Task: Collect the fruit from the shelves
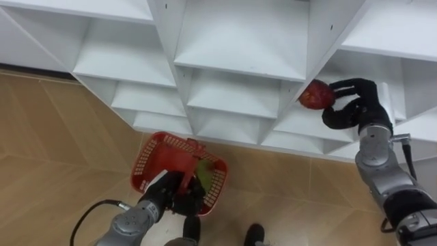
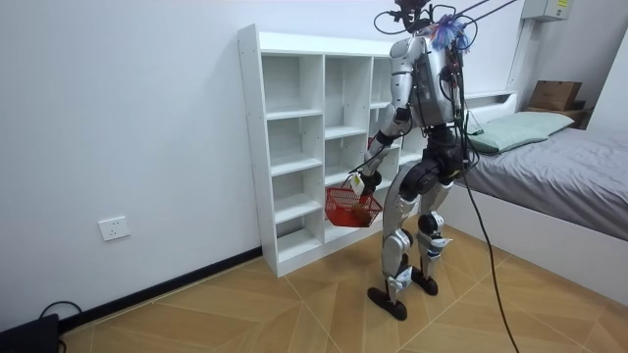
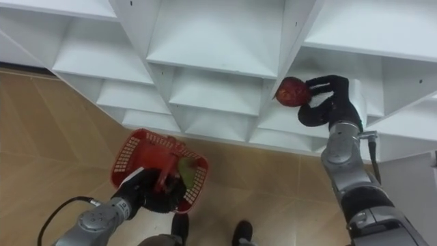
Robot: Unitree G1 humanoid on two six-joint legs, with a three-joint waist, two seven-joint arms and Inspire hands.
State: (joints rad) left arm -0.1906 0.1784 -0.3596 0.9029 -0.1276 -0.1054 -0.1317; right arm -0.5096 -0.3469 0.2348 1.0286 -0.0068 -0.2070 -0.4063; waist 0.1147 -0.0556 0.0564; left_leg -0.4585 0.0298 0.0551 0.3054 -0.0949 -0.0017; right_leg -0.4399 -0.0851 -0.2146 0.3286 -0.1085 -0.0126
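My right hand (image 1: 355, 102) is raised at the white closet's (image 1: 232, 41) right column, its fingers curled round a red fruit (image 1: 315, 95) in front of a shelf edge; the same right hand (image 3: 328, 102) and red fruit (image 3: 291, 91) show in the right eye view. Low on my left, my left hand (image 1: 164, 191) is shut on the handle of a red mesh basket (image 1: 179, 171) that hangs above the floor. A yellow-green fruit (image 1: 203, 174) lies inside it. In the room view I stand facing the closet (image 2: 294, 147) with the basket (image 2: 351, 206) at thigh height.
The closet's open compartments in front of me look bare. Wooden floor (image 1: 54, 137) lies to my left and below. A bed (image 2: 559, 186) stands close on the room view's right. A wall socket (image 2: 115, 228) sits low on the wall.
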